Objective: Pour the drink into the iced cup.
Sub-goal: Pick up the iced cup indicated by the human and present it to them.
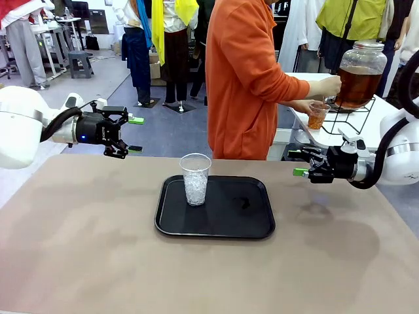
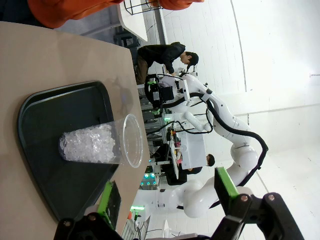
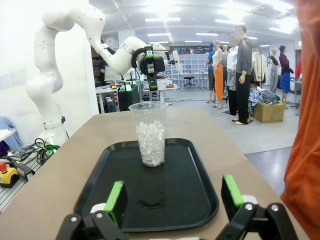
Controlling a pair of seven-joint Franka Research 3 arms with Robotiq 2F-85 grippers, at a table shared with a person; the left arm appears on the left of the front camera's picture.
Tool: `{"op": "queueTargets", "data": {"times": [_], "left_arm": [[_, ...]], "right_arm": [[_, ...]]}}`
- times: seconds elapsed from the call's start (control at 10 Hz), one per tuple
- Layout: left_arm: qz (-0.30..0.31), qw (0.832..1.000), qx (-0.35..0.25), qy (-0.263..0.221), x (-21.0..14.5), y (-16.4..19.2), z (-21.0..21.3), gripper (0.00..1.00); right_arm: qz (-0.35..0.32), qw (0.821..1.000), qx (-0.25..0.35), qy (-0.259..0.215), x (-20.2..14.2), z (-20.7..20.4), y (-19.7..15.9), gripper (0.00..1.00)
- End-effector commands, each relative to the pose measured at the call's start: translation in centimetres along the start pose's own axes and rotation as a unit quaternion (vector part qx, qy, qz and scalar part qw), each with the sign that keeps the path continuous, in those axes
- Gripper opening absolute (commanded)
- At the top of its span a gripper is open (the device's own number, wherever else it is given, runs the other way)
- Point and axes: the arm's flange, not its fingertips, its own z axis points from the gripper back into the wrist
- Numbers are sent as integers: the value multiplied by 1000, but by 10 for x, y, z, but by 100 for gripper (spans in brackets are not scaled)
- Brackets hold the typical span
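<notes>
The iced cup, clear plastic and about half full of ice, stands upright on the left part of a black tray. Left of the tray and above the table, my left gripper hangs open and holds nothing. My right gripper hovers open to the right of the tray, also with nothing in it. Across the table a person in orange holds a small clear cup with the amber drink under the tap of a glass dispenser. The left wrist view shows the iced cup beyond my left gripper. Ahead of my right gripper stands the iced cup.
The dispenser stands on a wire rack on a white side table behind the right arm. A small wet mark lies on the right half of the tray. The brown tabletop is bare around the tray. The person's orange sleeve borders the right wrist view.
</notes>
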Motion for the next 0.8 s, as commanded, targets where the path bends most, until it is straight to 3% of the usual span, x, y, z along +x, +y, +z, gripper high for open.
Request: {"op": "queueTargets", "data": {"times": [0.0, 0.7], "left_arm": [[-2, 1000, 0, -1, -1, -2, 1, 100], [-2, 1000, 0, -1, -1, -2, 1, 100]], "right_arm": [[2, 1000, -1, -2, 2, -2, -1, 100], [2, 1000, -1, -2, 2, -2, -1, 100]]}}
